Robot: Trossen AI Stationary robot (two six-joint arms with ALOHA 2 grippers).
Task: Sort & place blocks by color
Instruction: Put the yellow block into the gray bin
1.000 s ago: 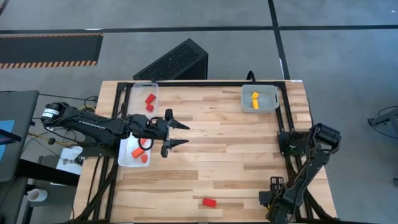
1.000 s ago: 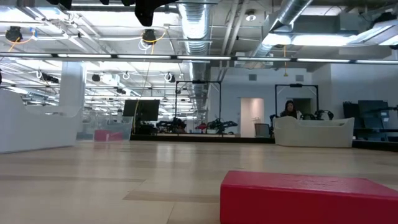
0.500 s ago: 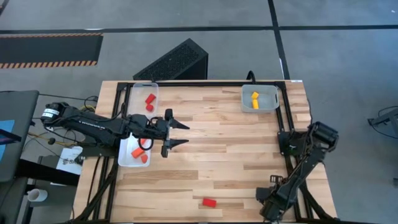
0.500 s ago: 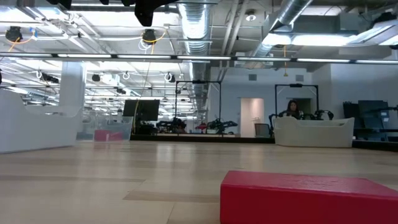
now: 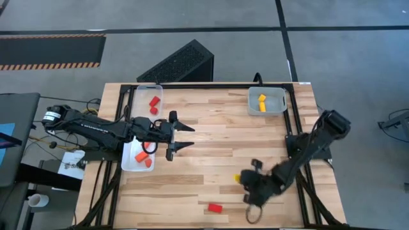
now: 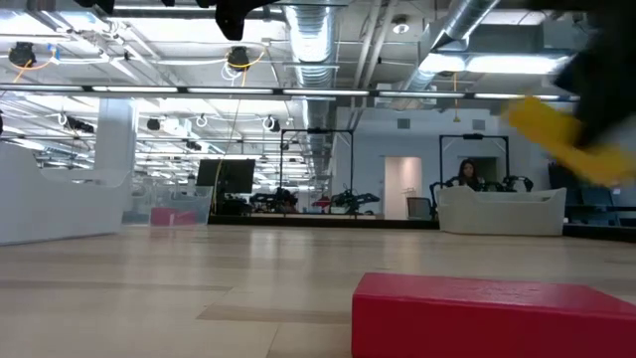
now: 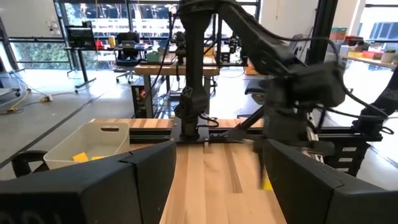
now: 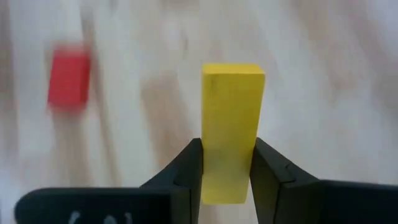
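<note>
The middle of the wooden table (image 5: pixel 217 137) lies bare, with clear trays along its left edge and at the far right corner. The right gripper (image 8: pixel 226 163), above the near right part, clamps a yellow bar block (image 8: pixel 230 127); a red block (image 5: pixel 215 207) lies near the front edge. The left gripper (image 5: pixel 187 137) hangs beside the left trays, fingers spread wide

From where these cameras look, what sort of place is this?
Probably a robotics lab or workshop in an open industrial hall: bare ceiling ducts, workbenches with more equipment, and a wooden table where two dark robot arms sort coloured blocks into clear trays.
</note>
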